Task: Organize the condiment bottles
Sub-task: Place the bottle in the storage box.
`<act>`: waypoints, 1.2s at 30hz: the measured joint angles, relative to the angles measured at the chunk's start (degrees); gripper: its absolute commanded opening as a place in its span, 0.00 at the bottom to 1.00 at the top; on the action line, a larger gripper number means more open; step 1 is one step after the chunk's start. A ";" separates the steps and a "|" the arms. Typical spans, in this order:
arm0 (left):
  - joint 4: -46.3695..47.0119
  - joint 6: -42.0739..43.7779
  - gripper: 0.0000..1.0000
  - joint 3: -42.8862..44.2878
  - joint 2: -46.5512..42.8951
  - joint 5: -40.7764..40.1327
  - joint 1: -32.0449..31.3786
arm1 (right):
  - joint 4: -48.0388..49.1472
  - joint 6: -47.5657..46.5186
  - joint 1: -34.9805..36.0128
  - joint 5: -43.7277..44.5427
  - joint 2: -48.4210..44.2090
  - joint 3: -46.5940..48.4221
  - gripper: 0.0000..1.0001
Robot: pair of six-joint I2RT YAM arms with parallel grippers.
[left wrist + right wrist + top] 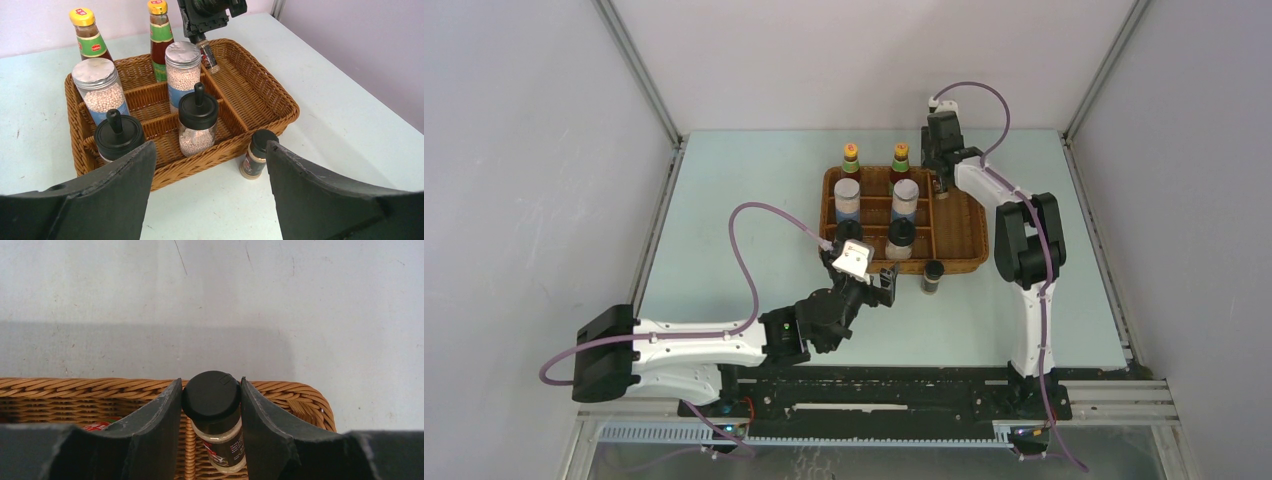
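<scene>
While the right gripper (210, 383) pinches a tiny dark bottle (211, 402) by its cap over the far right corner of the wicker tray (60, 390), the left gripper (210, 150) hangs wide open by the other tiny bottle (255, 156), which stands just outside the near rim.

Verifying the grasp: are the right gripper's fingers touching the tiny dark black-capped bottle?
Touching. Right wrist view: both fingers press the black cap of the tiny dark bottle, no gap.
</scene>
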 measured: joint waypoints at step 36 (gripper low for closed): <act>-2.75 -0.52 0.85 0.66 0.39 1.64 -0.02 | 4.31 1.33 0.33 1.07 -6.56 -9.94 0.15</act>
